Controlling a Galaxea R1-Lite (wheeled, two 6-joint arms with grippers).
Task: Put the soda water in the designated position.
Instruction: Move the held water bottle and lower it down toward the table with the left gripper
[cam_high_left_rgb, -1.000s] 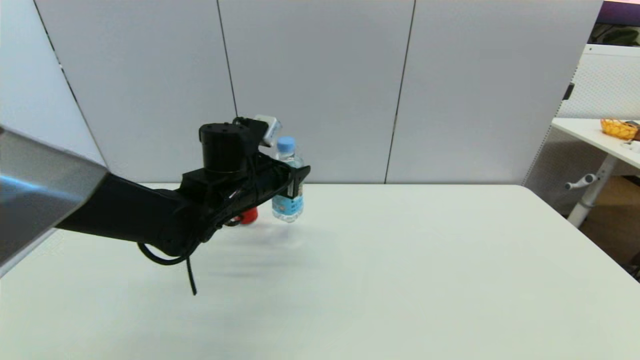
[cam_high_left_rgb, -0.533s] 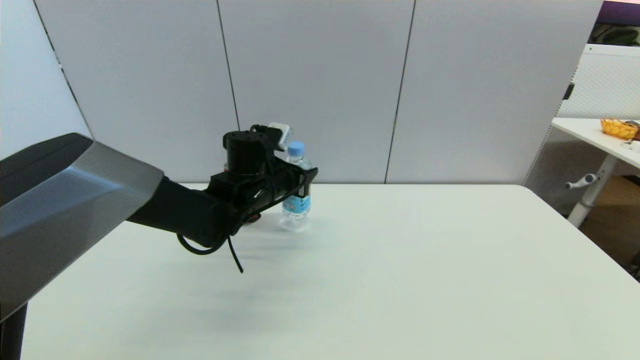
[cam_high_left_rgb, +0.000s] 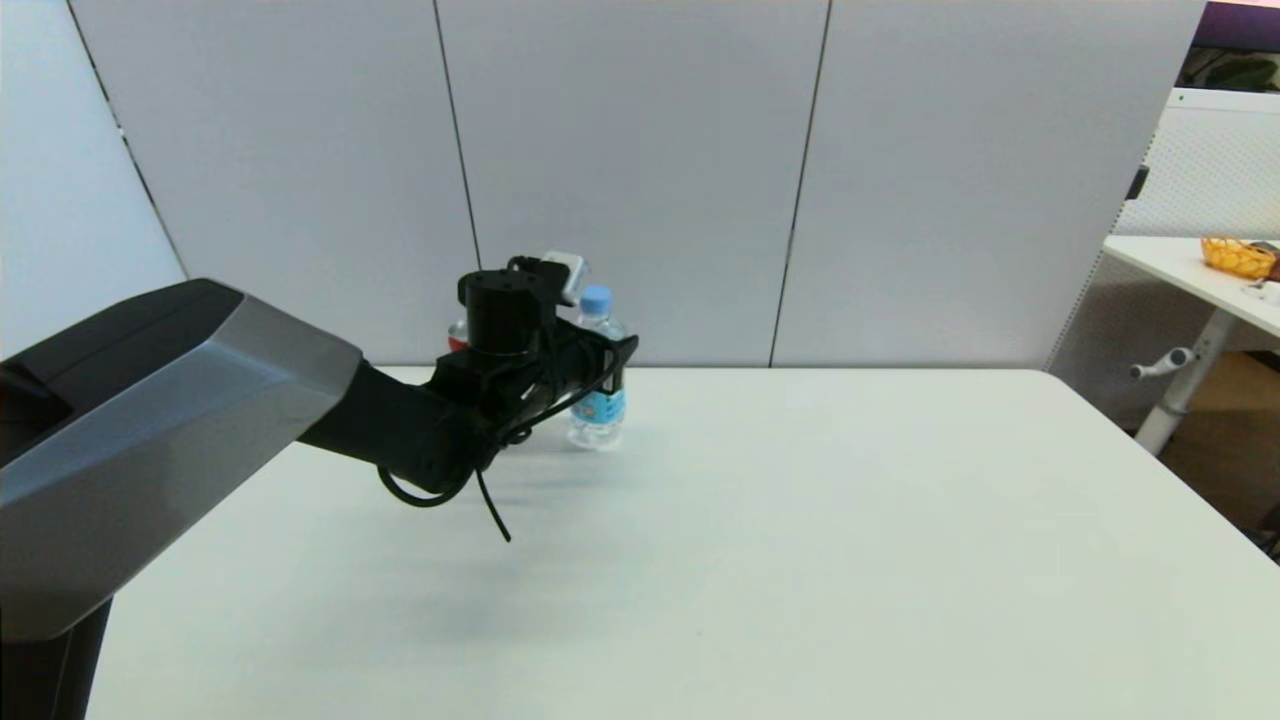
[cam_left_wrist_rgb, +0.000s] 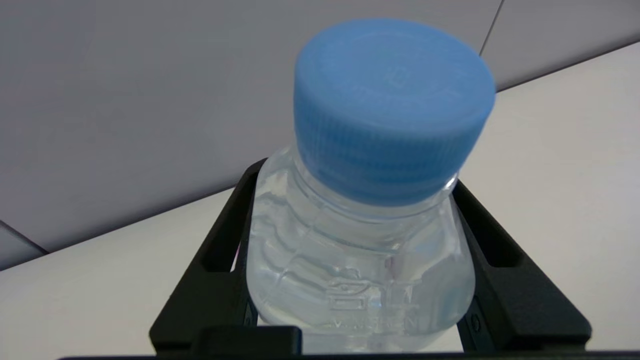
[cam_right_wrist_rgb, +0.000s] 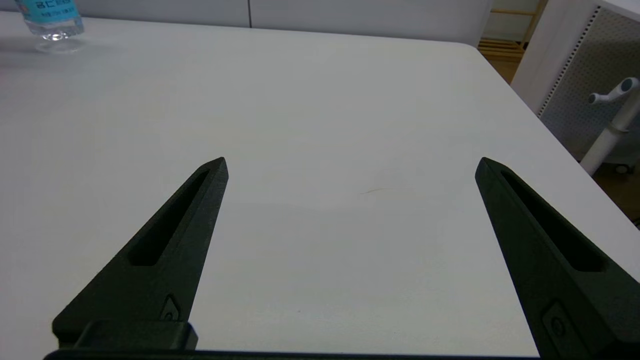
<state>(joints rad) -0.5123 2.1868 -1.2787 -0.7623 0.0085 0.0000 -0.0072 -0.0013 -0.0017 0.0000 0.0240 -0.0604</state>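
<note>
The soda water (cam_high_left_rgb: 598, 398), a clear bottle with a light-blue cap (cam_left_wrist_rgb: 392, 107) and a sky-blue label, stands upright near the table's back edge. Its base is at or just above the white tabletop (cam_high_left_rgb: 800, 520). My left gripper (cam_high_left_rgb: 612, 362) is shut on the bottle's upper body, one black finger on each side (cam_left_wrist_rgb: 220, 250). The bottle's lower part (cam_right_wrist_rgb: 50, 20) also shows far off in the right wrist view. My right gripper (cam_right_wrist_rgb: 350, 165) hangs open over bare table with nothing between its fingers; it is out of the head view. No mark shows for the designated position.
A red can (cam_high_left_rgb: 457, 335) peeks out behind the left wrist, close to the bottle. Grey wall panels (cam_high_left_rgb: 640, 180) run behind the table. A second table (cam_high_left_rgb: 1190, 270) with an orange basket (cam_high_left_rgb: 1236, 256) stands at the far right.
The left arm has carried the bottle farther back, slightly right and down to table height. The red can, first seen under the wrist, now shows behind it.
</note>
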